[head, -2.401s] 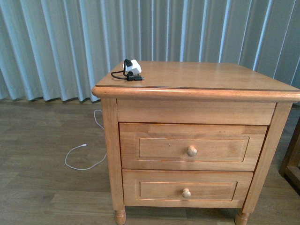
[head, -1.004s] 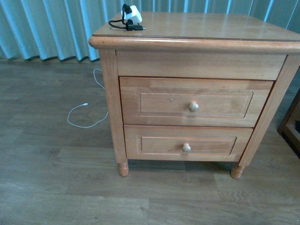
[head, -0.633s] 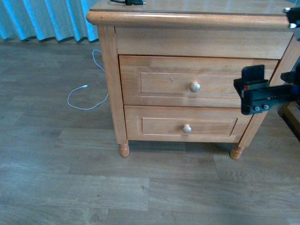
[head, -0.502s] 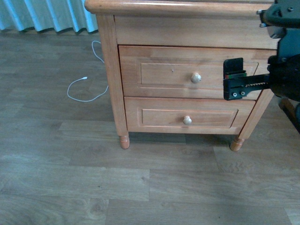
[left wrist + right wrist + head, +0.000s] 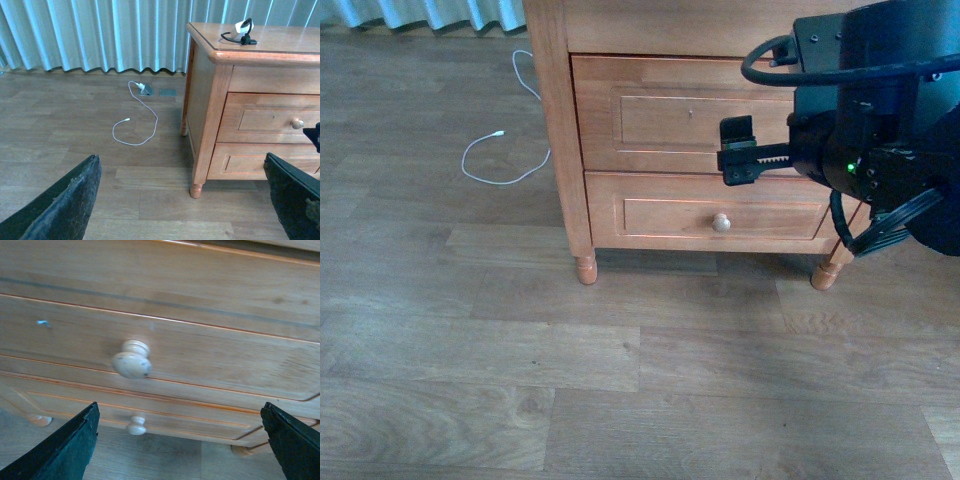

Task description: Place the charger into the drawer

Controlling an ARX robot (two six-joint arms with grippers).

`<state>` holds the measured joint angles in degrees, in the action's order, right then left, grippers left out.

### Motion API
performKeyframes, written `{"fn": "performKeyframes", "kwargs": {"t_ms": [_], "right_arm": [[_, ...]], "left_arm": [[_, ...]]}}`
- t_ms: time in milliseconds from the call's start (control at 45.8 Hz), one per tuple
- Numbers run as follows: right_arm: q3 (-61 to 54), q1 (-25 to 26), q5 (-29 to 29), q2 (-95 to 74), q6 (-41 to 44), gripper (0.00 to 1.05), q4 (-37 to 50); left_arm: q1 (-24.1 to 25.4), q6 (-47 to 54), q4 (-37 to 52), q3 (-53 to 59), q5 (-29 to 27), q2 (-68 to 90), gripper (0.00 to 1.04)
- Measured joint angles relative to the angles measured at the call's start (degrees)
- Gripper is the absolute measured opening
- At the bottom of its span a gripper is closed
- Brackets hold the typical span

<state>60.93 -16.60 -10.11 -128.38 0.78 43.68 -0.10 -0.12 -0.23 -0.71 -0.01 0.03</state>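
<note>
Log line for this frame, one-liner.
phase: pre-grasp | right gripper: open, short of knob | drawer: shut | charger: on nightstand top

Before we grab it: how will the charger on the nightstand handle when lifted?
The charger is a small white block, so it is probably rigid and light, easy to pinch. Its black cable lies in a loose loop beside it, so it will likely dangle and could snag. The nightstand top looks smooth, so a push would probably slide it.
</note>
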Motion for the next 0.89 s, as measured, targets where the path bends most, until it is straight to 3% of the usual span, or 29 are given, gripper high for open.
{"fn": "performKeyframes", "kwargs": {"t_ms": [196,895], "right_arm": [[3.9,-2.1,-0.1,-2.8,-0.7,0.96,-0.6],[12.6,-2.6,-0.5,-9.1,-3.0,0.96,-1.7]], "left_arm": [[0.0,0.0,0.0,0.0,0.0,0.0,0.99],[0.0,0.0,0.0,0.0,0.0,0.0,0.99]]}}
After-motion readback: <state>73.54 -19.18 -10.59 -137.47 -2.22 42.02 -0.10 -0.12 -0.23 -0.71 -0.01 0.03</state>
